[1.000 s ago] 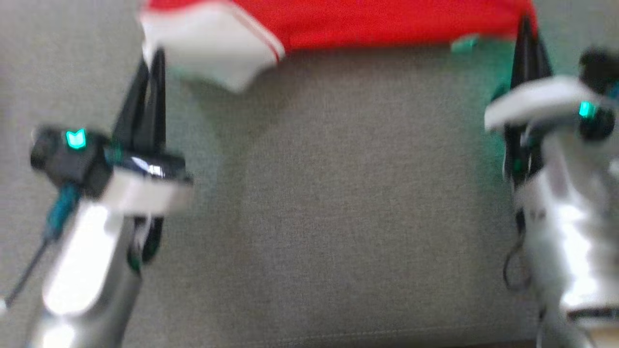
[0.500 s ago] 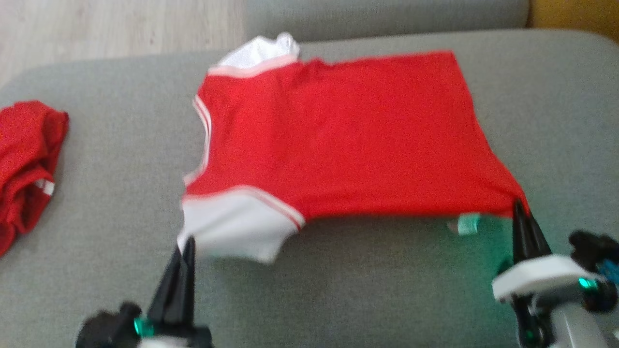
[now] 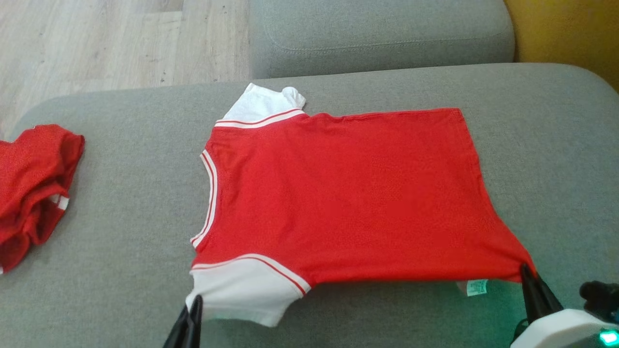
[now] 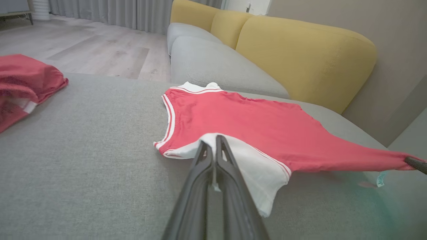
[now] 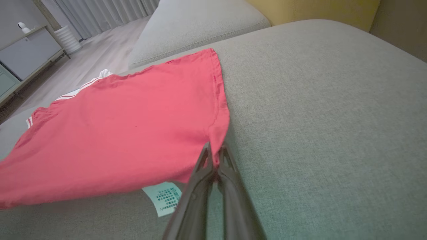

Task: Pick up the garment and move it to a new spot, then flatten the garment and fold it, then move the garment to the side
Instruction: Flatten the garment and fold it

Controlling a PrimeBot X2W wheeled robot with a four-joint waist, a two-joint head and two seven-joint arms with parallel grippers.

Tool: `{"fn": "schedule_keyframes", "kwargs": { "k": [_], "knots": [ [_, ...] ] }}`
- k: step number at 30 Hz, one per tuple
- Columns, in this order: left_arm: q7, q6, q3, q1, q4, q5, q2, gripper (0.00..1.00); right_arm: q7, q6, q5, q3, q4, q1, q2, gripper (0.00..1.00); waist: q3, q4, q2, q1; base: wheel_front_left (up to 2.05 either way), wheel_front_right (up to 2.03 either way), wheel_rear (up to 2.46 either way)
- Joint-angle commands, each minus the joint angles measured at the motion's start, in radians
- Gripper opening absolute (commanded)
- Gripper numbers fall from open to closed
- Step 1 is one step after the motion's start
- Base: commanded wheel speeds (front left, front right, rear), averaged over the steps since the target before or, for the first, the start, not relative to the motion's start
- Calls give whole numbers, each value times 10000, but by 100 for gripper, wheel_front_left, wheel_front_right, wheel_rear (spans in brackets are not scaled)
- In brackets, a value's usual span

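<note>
Red garment spread on grey sofa cushion, left hand clamped on its white sleeve, right hand clamped on its hem corner, crumpled red cloth far left.

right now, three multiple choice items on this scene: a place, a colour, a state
1. Relative to the spread shirt, the crumpled red pile lies: A on it; B at the robot's left; C on the floor.
2. The sleeves are: A yellow; B grey; C white.
3. The right gripper is: A shut on the shirt's corner; B open; C shut on nothing.
Key: B, it sits apart on the cushion; C, both sleeves show white; A, red cloth is pinched between its fingers.
</note>
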Motion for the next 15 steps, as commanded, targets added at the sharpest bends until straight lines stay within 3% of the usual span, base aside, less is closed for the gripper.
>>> {"fn": "schedule_keyframes", "kwargs": {
  "k": [1, 5, 15],
  "knots": [
    [-35, -78, 289, -556, -160, -66, -28, 0, 88, 73, 89, 136, -250, -369, -97, 0, 9, 1, -1, 0, 0, 0, 0],
    [224, -283, 173, -1057, 230, -225, -121, 0, 551, 73, 260, 48, 328, -650, -97, 0, 2, 87, -1, 0, 0, 0, 0],
    [2150, -1420, -456, -3924, 1428, -138, 203, 0, 1639, 73, -41, -138, 1144, -1997, -97, 0, 3, 326, -1, 0, 0, 0, 0]
  ]
}}
